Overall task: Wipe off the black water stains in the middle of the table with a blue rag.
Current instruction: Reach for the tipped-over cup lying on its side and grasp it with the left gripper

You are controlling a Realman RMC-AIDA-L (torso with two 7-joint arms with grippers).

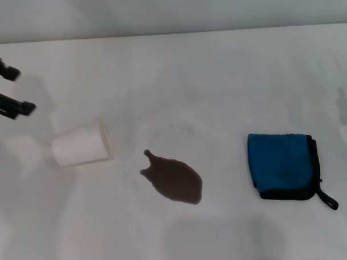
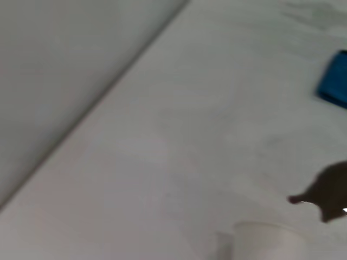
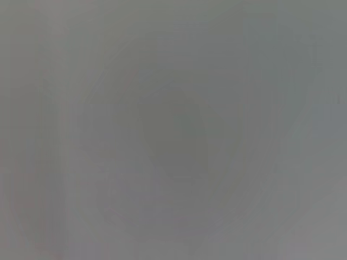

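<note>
From the head camera I am looking down at one wide white table (image 1: 228,77). One dark puddle (image 1: 174,180), teardrop-shaped with a small narrow tail pointing away from me, is lying near the middle of the table, slightly toward my near edge. One folded blue rag (image 1: 282,165) with black edging and a short black loop tab is lying flat to the right of the puddle, well apart from it. One white paper cup (image 1: 83,145) is lying on its side to the left of the puddle, near it but not touching. One gripper is showing: my left gripper (image 1: 13,90) is hovering at the far left edge of the picture, beyond the cup, its two black fingers (image 1: 10,71) spread wide and holding nothing. My right gripper is not appearing here.

From the left wrist camera I am seeing the same table (image 2: 179,108) running up to a grey wall. One corner of the blue rag (image 2: 336,81) is showing at the picture's edge, part of the dark puddle (image 2: 328,192) with its tail is showing farther along, and the rim of the white cup (image 2: 268,244) is just entering the picture. No fingers are showing.

From the right wrist camera I am getting only a flat grey field, with nothing I can make out.
</note>
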